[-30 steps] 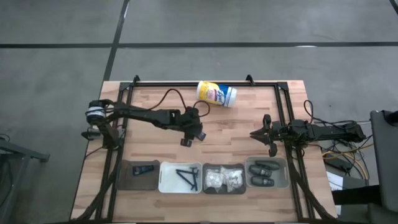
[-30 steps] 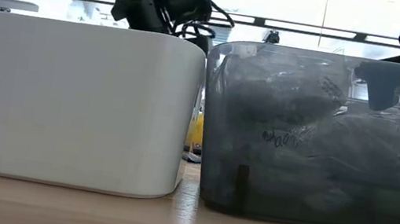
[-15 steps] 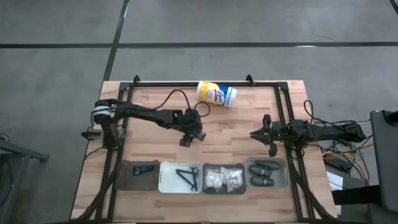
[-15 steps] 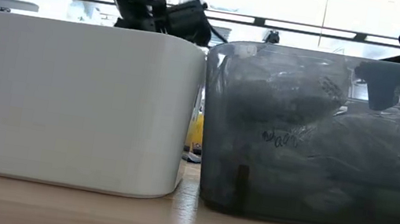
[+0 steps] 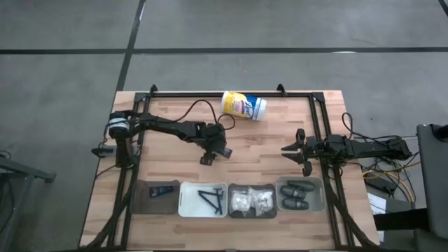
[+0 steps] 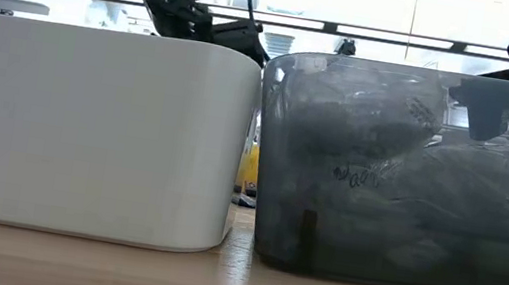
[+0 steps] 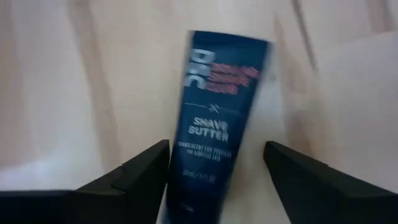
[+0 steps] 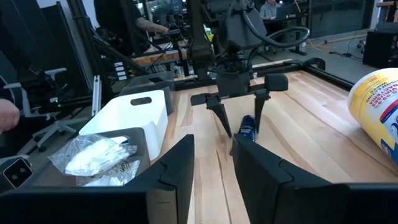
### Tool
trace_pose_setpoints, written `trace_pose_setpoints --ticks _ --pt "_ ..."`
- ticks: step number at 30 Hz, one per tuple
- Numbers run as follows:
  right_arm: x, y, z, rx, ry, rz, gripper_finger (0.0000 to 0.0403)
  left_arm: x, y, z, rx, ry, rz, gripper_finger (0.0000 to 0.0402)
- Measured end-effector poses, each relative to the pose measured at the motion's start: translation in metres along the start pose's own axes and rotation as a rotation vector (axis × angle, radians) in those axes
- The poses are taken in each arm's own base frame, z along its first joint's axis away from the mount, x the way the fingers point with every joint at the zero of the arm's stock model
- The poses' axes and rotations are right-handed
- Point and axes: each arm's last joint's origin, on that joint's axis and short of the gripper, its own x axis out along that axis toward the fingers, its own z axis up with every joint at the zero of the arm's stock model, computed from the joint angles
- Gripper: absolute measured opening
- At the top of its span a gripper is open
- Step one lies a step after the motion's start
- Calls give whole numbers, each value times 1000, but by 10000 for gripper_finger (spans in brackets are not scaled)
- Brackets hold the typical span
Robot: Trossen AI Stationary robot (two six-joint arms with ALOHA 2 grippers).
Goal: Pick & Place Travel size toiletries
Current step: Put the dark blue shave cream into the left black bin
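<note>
One dark blue tube (image 7: 214, 130) lies between the open left gripper (image 7: 214, 177) fingers.

Between my left fingers lies a dark blue tube (image 7: 214, 124) printed "SHAVE BUTTER". The smaller lines on it I cannot read.

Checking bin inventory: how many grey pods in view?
3, all in the rightmost bin: pod, pod, pod. Others may be hidden underneath.
</note>
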Motion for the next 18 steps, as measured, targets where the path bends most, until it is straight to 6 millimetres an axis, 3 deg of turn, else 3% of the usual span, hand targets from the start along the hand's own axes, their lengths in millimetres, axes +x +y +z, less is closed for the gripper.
trace_pose_setpoints --ticks 12,18 --pt "0 0 0 0 0 0 139 0 -3 -3 -49 33 -45 135" --pt "0 0 0 0 0 0 156 0 -3 -4 -69 34 -43 131"
